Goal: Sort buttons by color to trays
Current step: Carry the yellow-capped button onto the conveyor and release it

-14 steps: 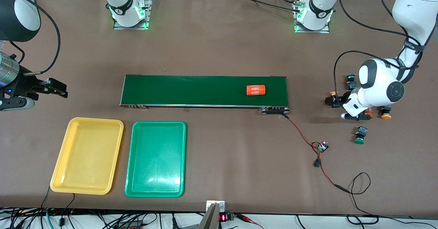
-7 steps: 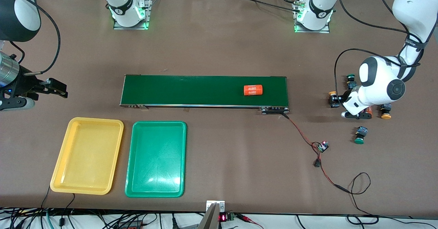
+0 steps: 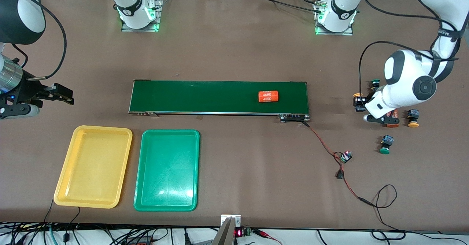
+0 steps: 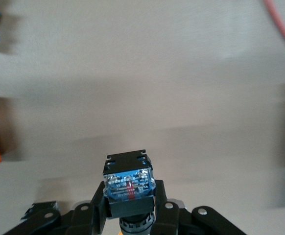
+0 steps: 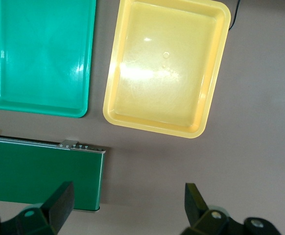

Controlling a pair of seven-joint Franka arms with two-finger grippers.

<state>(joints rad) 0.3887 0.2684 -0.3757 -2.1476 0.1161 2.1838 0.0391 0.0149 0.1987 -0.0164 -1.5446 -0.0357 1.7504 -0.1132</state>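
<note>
The table [image 3: 234,54] is brown, with the belt [image 3: 205,97] laid along its middle; 1 orange cylinder [image 3: 268,96] marked 4680 is carried on the belt toward the right arm's end. The yellow tray [image 3: 64,171] and the green tray [image 3: 141,171] are set side by side, nearer the front camera than the belt, toward the right arm's end; nothing is seen in either. The right gripper [image 5: 128,205] is held in the air over the table by the belt's end, jaws released and gripping nothing; the right arm waits. The left gripper [image 3: 361,103] is raised just above the table at the left arm's end, jaws clenched on a yellow button [image 3: 358,101]; in the left wrist view the button's black body [image 4: 128,182] is seen pinched between the fingers [image 4: 97,215], blue label up. A 2nd orange cylinder [image 3: 392,122] is largely hidden under the left arm's hand. A 2nd yellow button [image 3: 413,118] lies beside that cylinder; 1 green button [image 3: 385,144] lies nearer the front camera than the cylinder; another green button [image 3: 375,82] lies farther back, partly hidden by the arm. A small lit circuit board [image 3: 345,156] on a red wire [image 3: 322,140] lies near the belt's end.
</note>
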